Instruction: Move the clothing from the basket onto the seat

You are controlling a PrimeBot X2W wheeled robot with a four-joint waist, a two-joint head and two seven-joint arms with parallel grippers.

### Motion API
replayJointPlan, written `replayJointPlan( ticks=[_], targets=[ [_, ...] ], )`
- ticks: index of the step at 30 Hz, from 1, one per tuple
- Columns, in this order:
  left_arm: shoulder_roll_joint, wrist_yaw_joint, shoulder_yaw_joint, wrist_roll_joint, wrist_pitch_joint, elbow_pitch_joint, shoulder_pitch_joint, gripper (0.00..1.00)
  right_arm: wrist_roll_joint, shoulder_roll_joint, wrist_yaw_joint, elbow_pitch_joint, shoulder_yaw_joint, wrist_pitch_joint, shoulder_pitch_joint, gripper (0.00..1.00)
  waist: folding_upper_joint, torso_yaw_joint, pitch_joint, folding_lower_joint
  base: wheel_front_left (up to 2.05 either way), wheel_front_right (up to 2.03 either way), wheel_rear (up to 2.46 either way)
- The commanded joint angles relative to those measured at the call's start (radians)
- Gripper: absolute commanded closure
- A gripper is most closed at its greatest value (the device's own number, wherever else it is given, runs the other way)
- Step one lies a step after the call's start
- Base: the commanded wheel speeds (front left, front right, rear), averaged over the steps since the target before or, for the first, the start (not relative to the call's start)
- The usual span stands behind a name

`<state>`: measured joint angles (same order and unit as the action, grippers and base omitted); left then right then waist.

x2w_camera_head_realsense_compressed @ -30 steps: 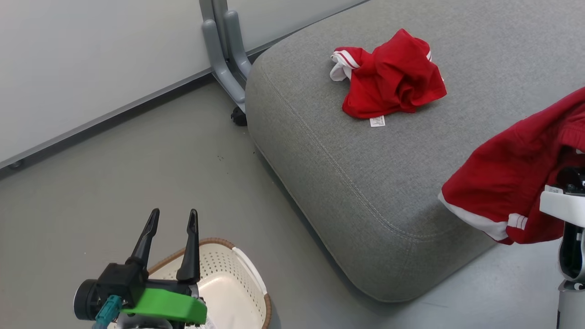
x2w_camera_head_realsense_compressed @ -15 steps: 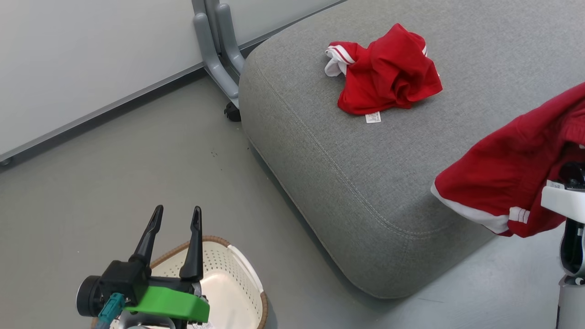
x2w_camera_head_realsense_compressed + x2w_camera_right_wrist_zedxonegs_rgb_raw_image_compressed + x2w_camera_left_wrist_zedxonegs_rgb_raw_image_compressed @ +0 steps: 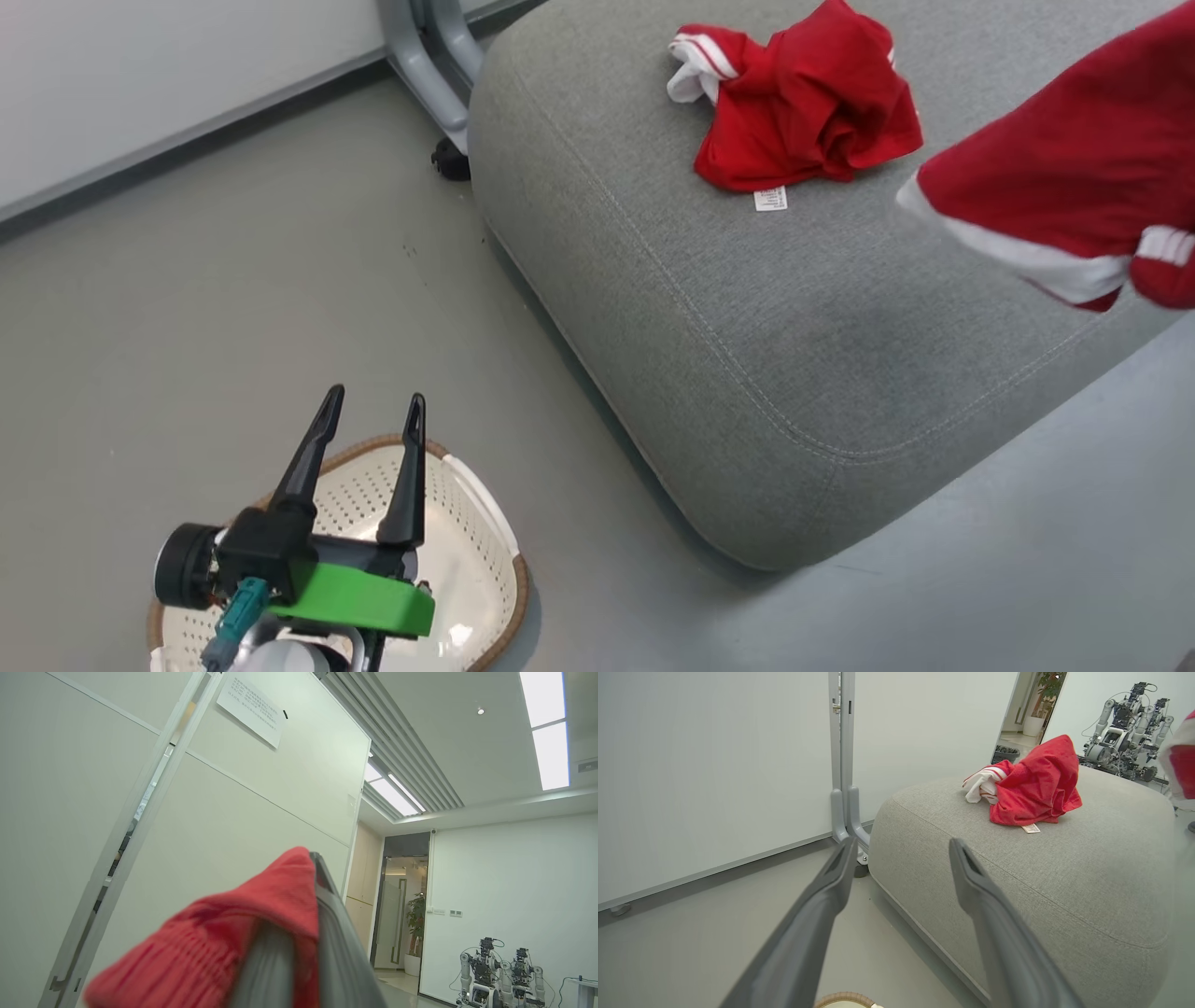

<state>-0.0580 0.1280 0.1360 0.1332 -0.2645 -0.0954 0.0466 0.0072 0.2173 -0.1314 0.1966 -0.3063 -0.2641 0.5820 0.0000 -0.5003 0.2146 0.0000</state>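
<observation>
One red piece of clothing (image 3: 803,112) with white trim lies crumpled on the far part of the grey seat (image 3: 747,327). A second red garment (image 3: 1055,187) hangs in the air over the seat's right side, and my right gripper (image 3: 314,858) is shut on its cloth (image 3: 224,952). My left gripper (image 3: 373,399) is open with nothing between its fingers, above the cream basket (image 3: 485,504) on the floor. From the left wrist, the open left gripper (image 3: 902,843) points at the seat (image 3: 1041,872) and the lying garment (image 3: 1036,788); the basket rim (image 3: 843,998) shows at the bottom edge.
A grey partition post foot (image 3: 420,56) with a black caster (image 3: 451,161) stands against the seat's far left corner, beside a white wall panel (image 3: 714,765). Grey floor (image 3: 233,280) lies between basket and seat. Other robots (image 3: 1125,723) stand far behind.
The held garment has risen and moved further over the seat. The head camera has shifted, so the whole scene sits differently. The left gripper stays open above the basket.
</observation>
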Motion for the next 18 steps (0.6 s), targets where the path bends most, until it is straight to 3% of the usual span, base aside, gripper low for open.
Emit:
replayJointPlan(
  ticks=[1,12,18],
  targets=[
    [-0.023,0.004,0.004,-0.002,0.001,0.010,0.025,0.00,0.004,0.014,0.001,-0.009,-0.002,0.000,0.045,1.00,0.0000,0.046,0.092,0.0000,0.00,0.00,0.00],
    [-0.114,0.004,0.079,0.005,0.001,0.048,0.146,0.00,-0.006,0.166,0.001,-0.177,-0.054,0.000,0.353,1.00,0.0000,0.147,0.303,0.0000,0.00,0.00,0.00],
    [-0.139,0.004,0.069,0.009,0.001,0.067,0.190,0.00,-0.027,0.197,0.002,-0.273,-0.083,0.000,0.455,1.00,0.0000,0.196,0.395,0.0000,0.00,0.00,0.00]
  ],
)
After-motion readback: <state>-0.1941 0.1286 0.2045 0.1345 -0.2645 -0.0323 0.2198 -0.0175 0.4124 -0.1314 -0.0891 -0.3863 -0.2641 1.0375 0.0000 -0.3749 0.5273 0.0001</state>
